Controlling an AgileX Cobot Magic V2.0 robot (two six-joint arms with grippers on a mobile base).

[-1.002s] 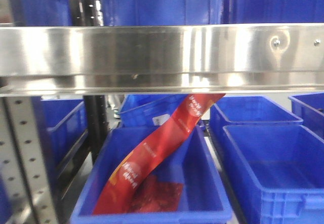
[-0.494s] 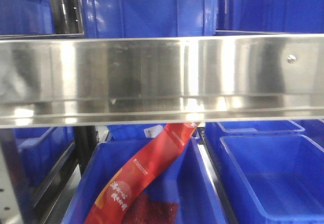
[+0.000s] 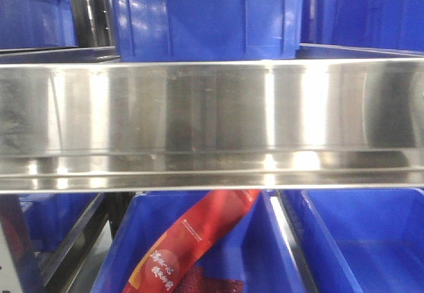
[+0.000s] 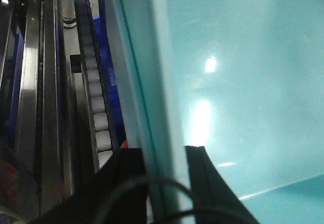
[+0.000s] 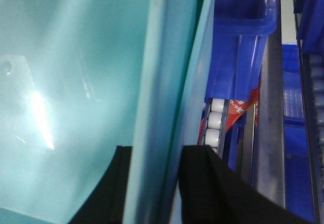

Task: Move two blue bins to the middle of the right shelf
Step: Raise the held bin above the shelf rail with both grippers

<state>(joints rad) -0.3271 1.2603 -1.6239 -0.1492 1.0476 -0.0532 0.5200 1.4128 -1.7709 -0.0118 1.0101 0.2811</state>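
A blue bin (image 3: 205, 14) stands above the steel shelf beam (image 3: 212, 120) at the top centre of the front view. Neither gripper shows in that view. In the left wrist view my left gripper (image 4: 164, 155) is shut on a bin wall (image 4: 243, 82), which looks teal there, with one black finger (image 4: 126, 183) outside and one inside. In the right wrist view my right gripper (image 5: 154, 153) is shut on the bin's opposite wall (image 5: 76, 82) in the same way, one finger (image 5: 202, 183) outside.
Below the beam a blue bin (image 3: 265, 253) holds a red packet (image 3: 199, 240), and another blue bin (image 3: 371, 240) stands to its right. More blue bins stand at upper left (image 3: 33, 14) and upper right (image 3: 371, 8). Roller tracks (image 4: 93, 92) (image 5: 215, 122) run beside the held bin.
The shelf beam and the lower bins have dropped in the front view and look larger. More of the upper centre bin shows above the beam.
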